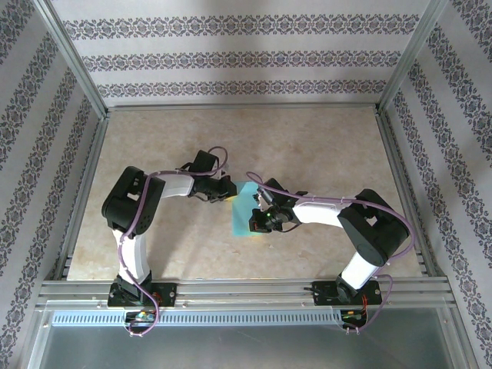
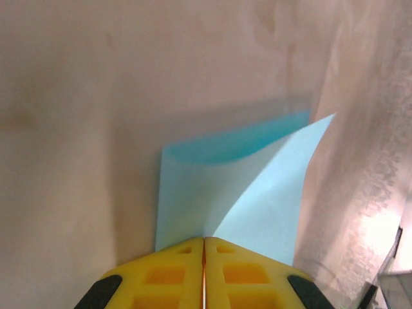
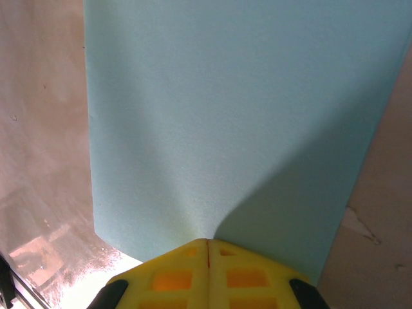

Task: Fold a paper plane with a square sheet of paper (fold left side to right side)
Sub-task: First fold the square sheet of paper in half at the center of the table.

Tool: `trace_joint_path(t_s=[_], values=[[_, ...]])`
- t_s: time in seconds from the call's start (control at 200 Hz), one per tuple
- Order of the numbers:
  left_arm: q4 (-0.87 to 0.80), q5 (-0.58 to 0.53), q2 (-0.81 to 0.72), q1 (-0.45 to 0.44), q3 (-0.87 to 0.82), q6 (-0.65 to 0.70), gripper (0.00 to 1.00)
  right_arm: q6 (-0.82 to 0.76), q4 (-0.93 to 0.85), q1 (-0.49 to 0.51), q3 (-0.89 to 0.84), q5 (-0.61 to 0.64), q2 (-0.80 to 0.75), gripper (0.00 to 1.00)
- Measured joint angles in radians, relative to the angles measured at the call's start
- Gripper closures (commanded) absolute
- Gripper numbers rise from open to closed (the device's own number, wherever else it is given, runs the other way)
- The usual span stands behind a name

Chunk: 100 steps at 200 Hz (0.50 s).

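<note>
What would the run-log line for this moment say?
stage: fold underway | left hand: shut on square sheet of paper | right hand: shut on same sheet | sheet: one flap lifted, partly folded over

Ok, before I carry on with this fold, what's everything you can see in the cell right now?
square sheet of paper: one, teal-blue, mid-table between the two grippers, partly folded over with one layer lifted
table: one, beige marbled, under the paper
frame rails: silver aluminium, along the table edges and up the corners
walls: three, white with dark patterned bands, at the back and both sides
left arm: one, black and white, reaching in from the near left
right arm: one, black and white, reaching in from the near right
left gripper: one, yellow fingers, shut on the paper's edge
right gripper: one, yellow fingers, shut on the paper's edge
</note>
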Motion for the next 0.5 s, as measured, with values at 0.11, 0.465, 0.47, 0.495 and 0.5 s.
trace_joint_path(t_s=[0.11,0.465,0.47,0.495,0.5], values=[[-0.015,0.0,0.037,0.013,0.056,0.015,0.9,0.0,0.0,0.0,0.0,0.001,0.0,1.0],[-0.068,-0.021,0.101,0.038,0.168,0.048,0.9,0.003,0.001,0.0,0.0,0.002,0.0,1.0],[-0.069,-0.02,0.101,0.038,0.169,0.048,0.9,0.003,0.002,0.0,0.0,0.002,0.0,1.0],[-0.072,-0.02,0.102,0.038,0.171,0.049,0.9,0.005,0.003,0.0,0.0,0.002,0.0,1.0],[-0.072,-0.02,0.102,0.038,0.171,0.049,0.9,0.005,0.003,0.0,0.0,0.002,0.0,1.0]])
